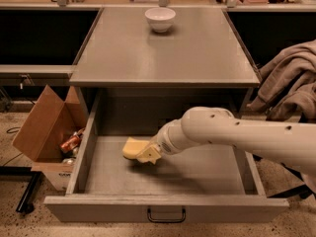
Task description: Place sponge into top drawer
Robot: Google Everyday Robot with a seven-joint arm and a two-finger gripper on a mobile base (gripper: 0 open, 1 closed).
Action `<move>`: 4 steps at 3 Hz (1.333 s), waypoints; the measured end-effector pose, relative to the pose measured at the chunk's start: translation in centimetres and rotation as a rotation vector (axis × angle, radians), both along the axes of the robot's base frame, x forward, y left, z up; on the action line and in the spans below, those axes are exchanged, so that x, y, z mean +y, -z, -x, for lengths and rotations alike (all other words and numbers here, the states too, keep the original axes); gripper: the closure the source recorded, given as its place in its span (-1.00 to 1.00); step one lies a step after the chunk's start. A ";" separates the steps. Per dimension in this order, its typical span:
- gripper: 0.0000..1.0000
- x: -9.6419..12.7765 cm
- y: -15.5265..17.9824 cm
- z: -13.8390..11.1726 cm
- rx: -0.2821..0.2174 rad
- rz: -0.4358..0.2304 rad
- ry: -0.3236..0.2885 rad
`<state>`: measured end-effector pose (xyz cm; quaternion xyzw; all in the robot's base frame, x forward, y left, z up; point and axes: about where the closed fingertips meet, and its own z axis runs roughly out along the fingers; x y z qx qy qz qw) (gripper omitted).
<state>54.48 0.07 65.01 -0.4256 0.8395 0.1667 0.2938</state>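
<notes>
The pale yellow sponge (131,147) is low inside the open top drawer (197,177), left of centre, at or just above the grey floor. My gripper (147,154) is inside the drawer, reaching in from the right on a white arm (237,135). Its cream-yellow fingers (150,155) are opening around the sponge's right end. The drawer is pulled fully out, and its black handle (166,215) shows on the front panel. The part of the sponge between the fingers is hidden.
A white bowl (160,19) stands at the back of the grey cabinet top (163,58). An open cardboard box (42,127) with cans sits on the floor at the left. A grey-brown cloth (291,83) hangs over something at the right.
</notes>
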 end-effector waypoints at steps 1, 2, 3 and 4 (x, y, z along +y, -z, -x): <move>-0.31 0.4 1.4 0.3 0.029 0.008 -0.011; -0.78 0.4 1.6 0.4 0.032 0.009 -0.013; -1.00 -0.1 0.1 0.2 0.007 -0.032 -0.024; -1.00 -0.5 -3.3 -0.1 -0.027 -0.116 -0.071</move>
